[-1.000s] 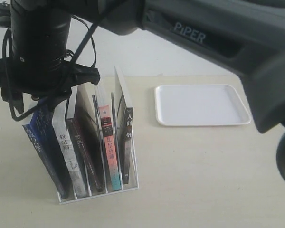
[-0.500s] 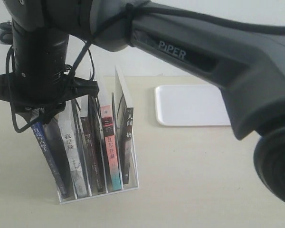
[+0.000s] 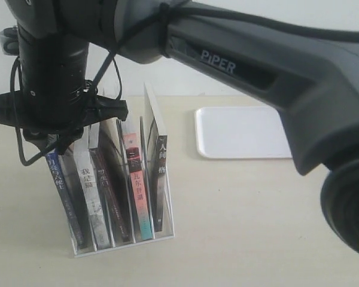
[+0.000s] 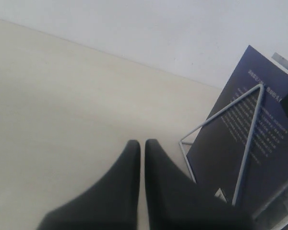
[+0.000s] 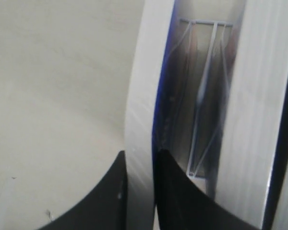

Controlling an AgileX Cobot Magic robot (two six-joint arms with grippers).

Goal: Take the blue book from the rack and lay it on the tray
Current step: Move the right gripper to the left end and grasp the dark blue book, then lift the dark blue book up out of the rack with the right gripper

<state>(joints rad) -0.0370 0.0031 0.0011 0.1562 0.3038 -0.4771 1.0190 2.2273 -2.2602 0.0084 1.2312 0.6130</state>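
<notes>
1. Exterior view: the dark right arm [image 3: 54, 78] reaches across and hangs over the left end of the clear rack of thin upright dividers [image 3: 125, 236], which stands on the pale beige counter [image 3: 257, 227]. The blue book, a navy-spined paperback with white characters [image 3: 58, 179], leans in the outermost left slot with its top hidden under the wrist. The flat white tray with rounded corners [image 3: 245, 134] lies well apart to the right. The lift should follow the book's own lean, and the swing toward the tray should wait until the lower edge is above the dividers.

2. Left wrist view: the left gripper [image 4: 141, 153] is clenched on nothing, over the counter just beside the rack's end. The book's navy cover shows behind a white wire triangle. This arm is best kept out of the lifting path, though it looks well placed to steady the rack if the rack drags.

3. Right wrist view: the right gripper [image 5: 140, 189] has a finger on either side of the book's white page edge and appears to be grasping it. The neighbouring book's pale page block [image 5: 254, 120] stands near. The hold looks narrow, so I would draw upward slowly with a firm squeeze and watch that the book neither pivots nor catches its neighbour.
</notes>
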